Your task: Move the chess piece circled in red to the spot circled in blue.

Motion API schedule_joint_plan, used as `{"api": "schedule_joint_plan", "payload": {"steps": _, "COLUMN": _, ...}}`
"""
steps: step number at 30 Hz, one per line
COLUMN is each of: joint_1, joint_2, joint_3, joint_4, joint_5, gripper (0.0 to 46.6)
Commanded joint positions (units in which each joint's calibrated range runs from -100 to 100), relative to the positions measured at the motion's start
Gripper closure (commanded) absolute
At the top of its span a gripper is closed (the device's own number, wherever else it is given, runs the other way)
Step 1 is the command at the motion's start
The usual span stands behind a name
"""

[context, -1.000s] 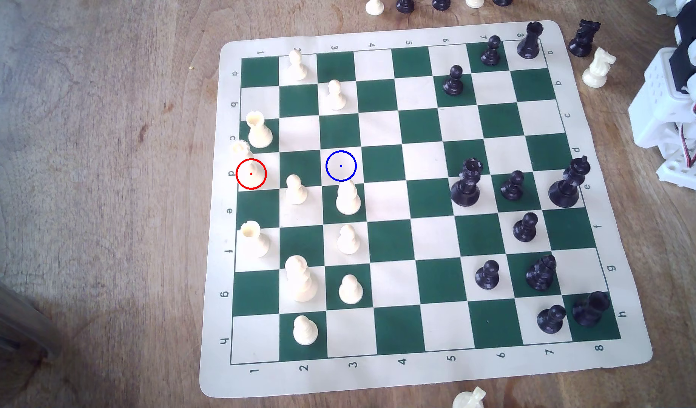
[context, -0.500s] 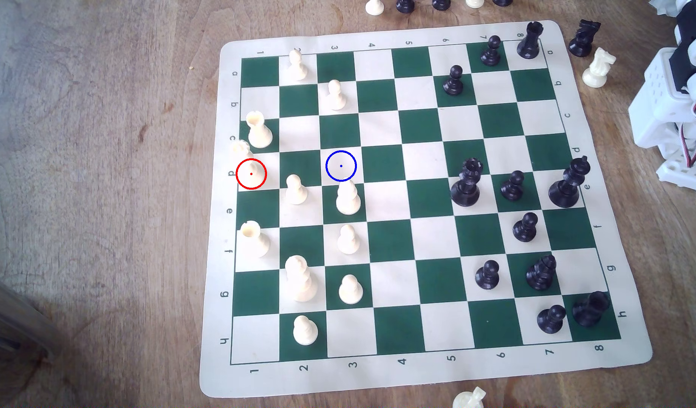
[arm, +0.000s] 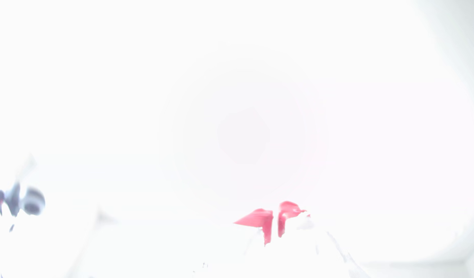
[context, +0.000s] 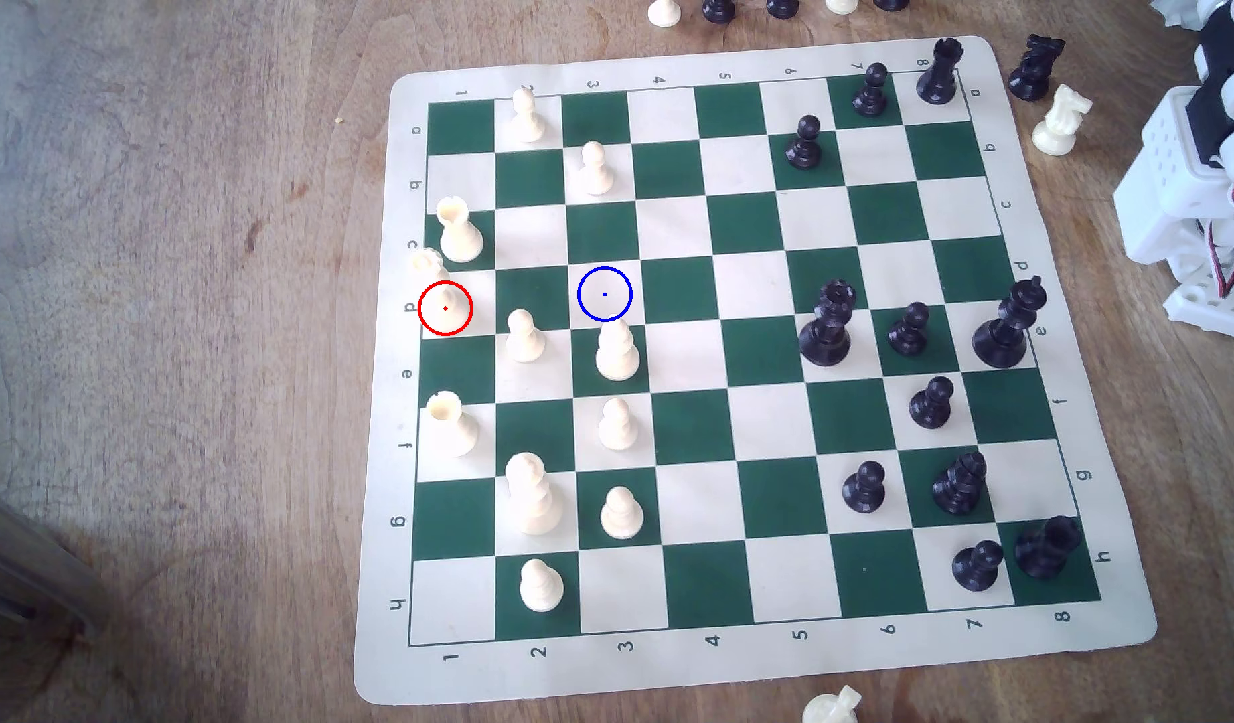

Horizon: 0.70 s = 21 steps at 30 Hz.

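**Mia:** Between the fingers (arm: 268, 224) there was only a thin gap in the wrist view. The two pink tips sat close side by side with nothing in them. The gripper (arm: 275, 223) looked almost closed and empty.

**Sam:** Where was the chess piece circled in red (context: 438, 290)?

**Mia:** Far from the fingers, across the whole chessboard (context: 1080, 639). It stood at the edge on the exterior view's left, with the red ring over its lower part. The arm (context: 1198, 181) was folded up off the board on the exterior view's right.

**Sam:** And the spot circled in blue (context: 604, 294)?

**Mia:** Two squares nearer the arm than the piece, in the same row. It was bare. A cream piece (context: 617, 351) stood just beside it.

**Sam:** So which step was it?

**Mia:** The very start, I think. Nothing was picked up yet. Next, the fingers would need to open, reach over the black pieces, and come down on the slim body.

**Sam:** Anything hard to see?

**Mia:** Yes. The wrist view was washed out white. The piece's crown blurred into the pale border, close to a cup-topped piece (context: 459, 229). The arm was cut off at the edge.
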Motion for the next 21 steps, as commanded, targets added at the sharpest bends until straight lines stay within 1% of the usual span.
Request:
{"api": "schedule_joint_plan", "payload": {"steps": 1, "joint_1": -3.5, "joint_2": -0.1, "joint_3": 0.7, "joint_4": 20.9, "joint_5": 0.0, "gripper": 42.4}}
{"api": "schedule_joint_plan", "payload": {"steps": 3, "joint_1": -3.5, "joint_2": -0.1, "joint_3": 0.3, "joint_4": 29.9, "joint_5": -0.2, "gripper": 42.3}}
{"api": "schedule_joint_plan", "payload": {"steps": 4, "joint_1": -3.6, "joint_2": -0.1, "joint_3": -0.8, "joint_4": 39.0, "joint_5": -0.8, "gripper": 42.3}}
{"api": "schedule_joint_plan", "payload": {"steps": 6, "joint_1": -3.8, "joint_2": -0.1, "joint_3": -3.4, "joint_4": 49.5, "joint_5": -1.7, "gripper": 42.4}}
{"api": "schedule_joint_plan", "payload": {"steps": 7, "joint_1": -3.8, "joint_2": -0.2, "joint_3": -5.7, "joint_4": 55.7, "joint_5": -2.7, "gripper": 42.5}}
{"api": "schedule_joint_plan", "payload": {"steps": 8, "joint_1": -4.4, "joint_2": 0.5, "joint_3": -11.4, "joint_4": 67.9, "joint_5": -5.0, "gripper": 42.6}}
{"api": "schedule_joint_plan", "payload": {"steps": 10, "joint_1": -5.3, "joint_2": 4.1, "joint_3": -17.7, "joint_4": 77.0, "joint_5": -6.7, "gripper": 42.4}}
{"api": "schedule_joint_plan", "payload": {"steps": 11, "joint_1": -5.7, "joint_2": 6.2, "joint_3": -20.2, "joint_4": 79.8, "joint_5": -7.2, "gripper": 42.3}}
{"api": "schedule_joint_plan", "payload": {"steps": 12, "joint_1": -6.3, "joint_2": 11.6, "joint_3": -24.7, "joint_4": 82.9, "joint_5": -8.0, "gripper": 42.3}}
{"api": "schedule_joint_plan", "payload": {"steps": 13, "joint_1": -6.7, "joint_2": 17.0, "joint_3": -28.5, "joint_4": 84.1, "joint_5": -8.3, "gripper": 41.9}}
{"api": "schedule_joint_plan", "payload": {"steps": 16, "joint_1": -7.0, "joint_2": 27.8, "joint_3": -36.4, "joint_4": 84.8, "joint_5": -9.2, "gripper": 39.1}}
{"api": "schedule_joint_plan", "payload": {"steps": 20, "joint_1": -6.4, "joint_2": 44.8, "joint_3": -50.7, "joint_4": 86.9, "joint_5": -10.1, "gripper": 39.1}}
{"api": "schedule_joint_plan", "payload": {"steps": 21, "joint_1": -6.2, "joint_2": 51.7, "joint_3": -57.1, "joint_4": 89.1, "joint_5": -10.3, "gripper": 39.1}}
